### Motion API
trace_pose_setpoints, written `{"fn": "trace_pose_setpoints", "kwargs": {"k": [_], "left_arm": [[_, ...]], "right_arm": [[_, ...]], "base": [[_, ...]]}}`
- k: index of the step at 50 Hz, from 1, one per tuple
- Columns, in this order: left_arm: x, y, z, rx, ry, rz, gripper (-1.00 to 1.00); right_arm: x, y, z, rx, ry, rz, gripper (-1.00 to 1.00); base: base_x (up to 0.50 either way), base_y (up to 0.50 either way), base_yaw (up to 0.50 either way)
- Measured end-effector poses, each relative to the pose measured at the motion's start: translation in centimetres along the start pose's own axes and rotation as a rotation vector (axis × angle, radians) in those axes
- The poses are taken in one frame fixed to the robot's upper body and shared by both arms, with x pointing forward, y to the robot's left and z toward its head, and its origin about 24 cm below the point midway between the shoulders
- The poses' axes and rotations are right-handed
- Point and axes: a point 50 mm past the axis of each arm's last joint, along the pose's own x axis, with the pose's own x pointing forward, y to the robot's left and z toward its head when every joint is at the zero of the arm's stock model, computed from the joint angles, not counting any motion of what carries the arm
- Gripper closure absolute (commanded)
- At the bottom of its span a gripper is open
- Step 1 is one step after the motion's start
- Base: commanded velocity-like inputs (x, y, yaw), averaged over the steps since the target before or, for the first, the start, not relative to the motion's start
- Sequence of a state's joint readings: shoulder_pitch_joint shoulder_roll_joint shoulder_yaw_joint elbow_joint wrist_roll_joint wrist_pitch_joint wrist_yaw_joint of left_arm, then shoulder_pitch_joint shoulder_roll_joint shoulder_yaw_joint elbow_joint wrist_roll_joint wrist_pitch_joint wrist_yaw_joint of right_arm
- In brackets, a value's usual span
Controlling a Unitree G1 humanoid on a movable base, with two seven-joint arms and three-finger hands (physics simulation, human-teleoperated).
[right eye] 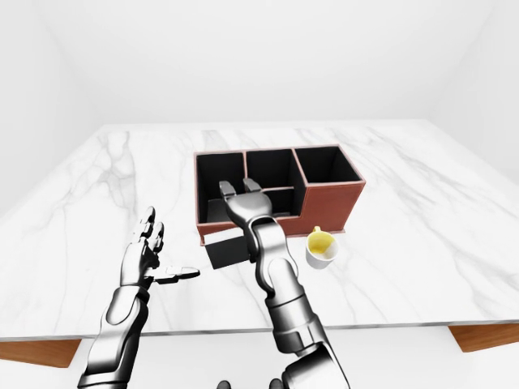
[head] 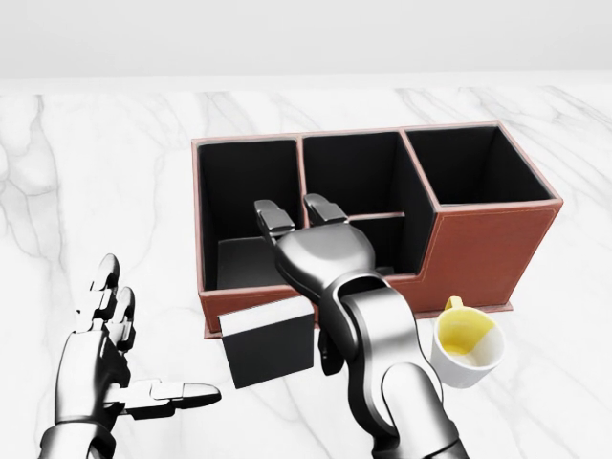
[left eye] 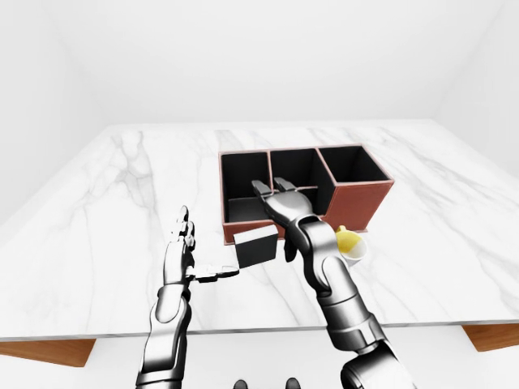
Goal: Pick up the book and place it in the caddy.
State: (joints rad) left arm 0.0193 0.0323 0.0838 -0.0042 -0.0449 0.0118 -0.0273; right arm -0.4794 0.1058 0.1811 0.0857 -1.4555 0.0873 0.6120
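The book (head: 270, 339), black with a white top edge, stands on the marble just below the caddy's left compartment in the head view. The caddy (head: 483, 253) is a brown leather box with four black-lined compartments. My right hand (head: 296, 215) hangs open over the caddy's near wall. Its two fingers reach over the left and middle compartments, and its thumb (head: 330, 359) points down beside the book's right edge. It holds nothing. My left hand (head: 129, 368) is open, palm inward, left of the book and apart from it.
A white mug (head: 466, 346) with a yellow inside stands right of my right forearm, close to the caddy's near wall. The marble table (left eye: 97, 203) spreads wide to the left, and its near edge (left eye: 243, 331) runs along the bottom of the left-eye view.
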Motion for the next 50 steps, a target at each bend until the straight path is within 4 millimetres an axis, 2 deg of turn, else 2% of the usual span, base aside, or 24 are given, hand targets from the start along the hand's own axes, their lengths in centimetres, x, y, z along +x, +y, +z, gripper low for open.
{"fn": "trace_pose_setpoints", "kwargs": {"k": [10, 21, 50], "left_arm": [[0.0, 0.0, 0.0, 0.000, 0.000, 0.000, -1.00], [0.0, 0.0, 0.0, 0.000, 0.000, 0.000, -1.00], [0.0, 0.0, 0.1, -0.002, -0.001, 0.000, -1.00]], "right_arm": [[0.5, 0.9, -0.1, 0.005, 0.001, 0.016, -1.00], [1.0, 2.8, 0.1, 0.020, -0.006, 0.048, -1.00], [1.9, 6.0, 2.0, 0.037, -0.047, 0.095, -1.00]], "base": [[0.00, 0.00, 0.00], [0.00, 0.00, 0.00], [0.00, 0.00, 0.00]]}}
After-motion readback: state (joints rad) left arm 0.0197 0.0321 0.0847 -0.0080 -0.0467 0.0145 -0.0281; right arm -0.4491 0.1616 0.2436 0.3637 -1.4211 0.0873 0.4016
